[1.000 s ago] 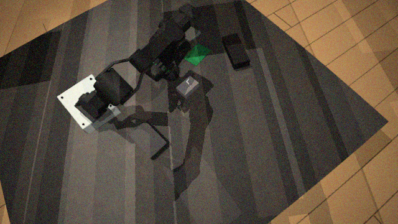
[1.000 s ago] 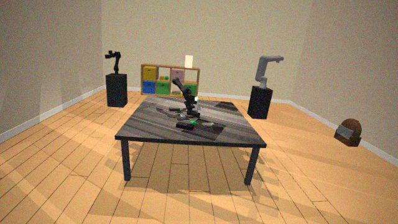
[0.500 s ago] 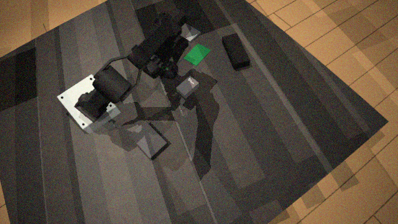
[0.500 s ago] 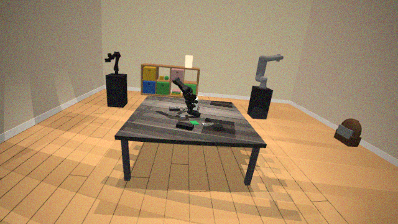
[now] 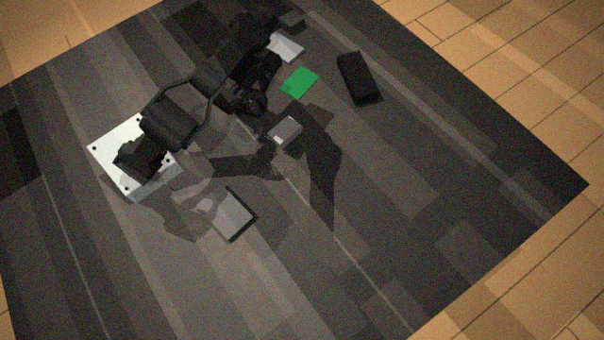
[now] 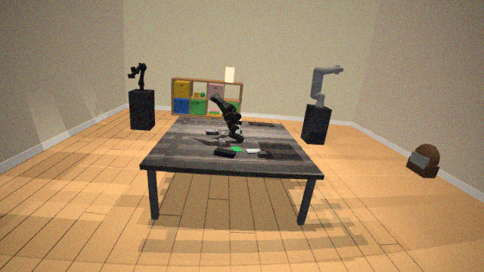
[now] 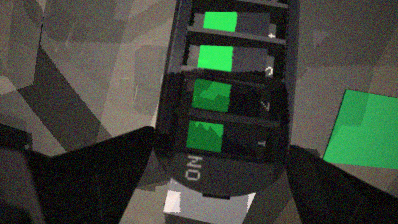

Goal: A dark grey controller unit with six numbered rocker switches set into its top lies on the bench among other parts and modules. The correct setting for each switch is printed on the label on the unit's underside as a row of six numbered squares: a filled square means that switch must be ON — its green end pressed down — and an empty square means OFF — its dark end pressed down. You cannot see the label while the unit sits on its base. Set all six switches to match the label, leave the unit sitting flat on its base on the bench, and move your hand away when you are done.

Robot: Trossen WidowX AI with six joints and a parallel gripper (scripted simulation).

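Controller unit clasped between the gripper's fingers.
The gripper (image 5: 252,101) (image 6: 237,137) (image 7: 220,144) grips the sides of the dark grey six-switch controller unit (image 7: 225,172) over the dark plank-patterned worktop (image 5: 401,236) (image 6: 231,166); four rockers show, green halves toward the "ON" side. In the wrist view, its rounded end partly covers a small grey block (image 5: 284,128) (image 7: 207,202), with a flat green square (image 5: 299,82) (image 6: 236,149) (image 7: 365,130) off to one side.

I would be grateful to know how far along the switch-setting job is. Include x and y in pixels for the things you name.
Nothing looks confirmably done: four switches (image 7: 215,58) show, but their pressed ends are unclear. In hand: the gripper's (image 5: 252,103) (image 6: 237,138) (image 7: 222,140) fingers flank the controller unit (image 7: 227,174); a firm grip is uncertain. Left: match all six to the unseen label and withdraw.
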